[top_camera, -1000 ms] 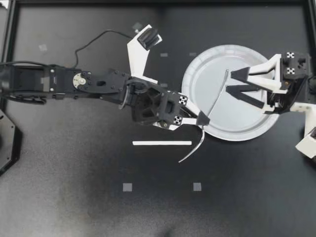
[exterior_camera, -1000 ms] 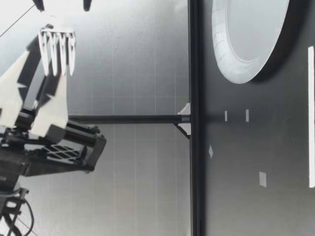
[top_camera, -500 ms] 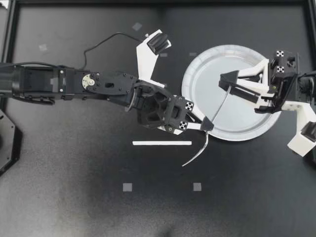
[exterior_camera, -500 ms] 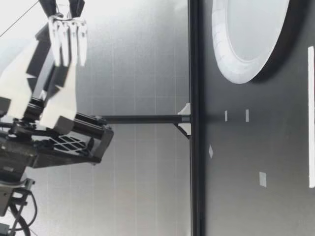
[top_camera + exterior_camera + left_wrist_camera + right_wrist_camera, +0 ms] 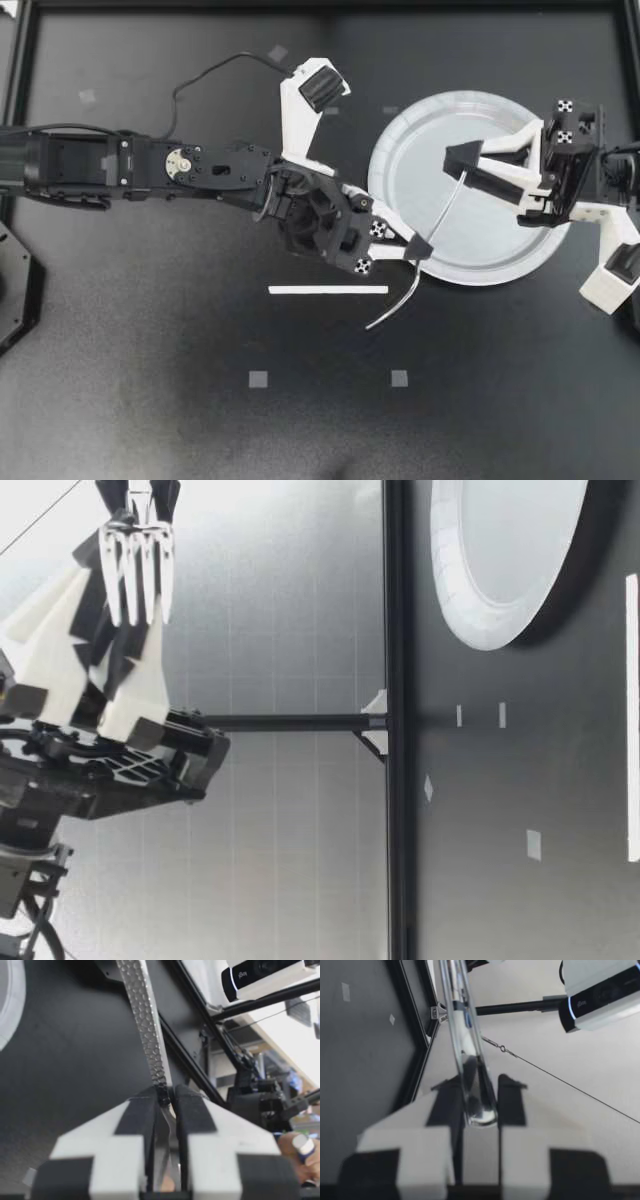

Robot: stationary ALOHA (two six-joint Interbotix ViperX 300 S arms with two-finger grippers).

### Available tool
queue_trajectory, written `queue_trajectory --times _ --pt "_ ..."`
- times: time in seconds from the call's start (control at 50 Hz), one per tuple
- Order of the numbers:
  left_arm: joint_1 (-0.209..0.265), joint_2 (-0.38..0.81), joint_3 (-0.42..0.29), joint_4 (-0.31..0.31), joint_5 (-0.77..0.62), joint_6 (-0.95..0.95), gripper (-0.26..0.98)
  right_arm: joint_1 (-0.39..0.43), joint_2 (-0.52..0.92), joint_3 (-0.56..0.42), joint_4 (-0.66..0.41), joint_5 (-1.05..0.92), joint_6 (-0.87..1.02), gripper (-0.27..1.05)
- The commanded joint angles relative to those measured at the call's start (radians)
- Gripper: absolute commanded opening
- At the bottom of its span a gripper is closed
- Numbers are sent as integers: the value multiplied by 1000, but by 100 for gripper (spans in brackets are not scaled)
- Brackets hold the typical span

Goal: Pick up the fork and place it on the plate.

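My left hand (image 5: 412,250), reaching in from 9 o'clock, is clenched on the middle of the fork (image 5: 441,210). The fork is held above the worktop (image 5: 150,380), its long axis running from 7 to 1 o'clock. Its curved tines point toward 7, outside the plate (image 5: 500,108). The handle tip is over the plate, pinched by my right hand (image 5: 462,168).

Glossy metal fork (image 5: 444,211); matt white plate (image 5: 490,112); matt black table (image 5: 150,350).
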Motion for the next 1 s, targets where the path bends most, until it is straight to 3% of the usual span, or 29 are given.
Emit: queue_trajectory --times 0.0,0.18,0.28,0.42,0.74,0.98 --pt "21 -23 -21 3 -14 29 22 8 -8 -25 14 -6 12 -8" --pt "23 -15 -14 3 -11 32 62 8 -8 -23 23 -9 12 -8" --pt "25 -12 -8 6 -11 37 76 8 -9 -21 26 -11 17 -8" --pt "52 -31 12 55 -20 95 77 9 -28 -15 46 -5 41 -8" --pt "57 -72 0 58 -84 258 77 49 -34 17 120 141 124 -8" --pt "67 -120 11 72 -83 399 77 66 -80 32 267 380 287 -8"
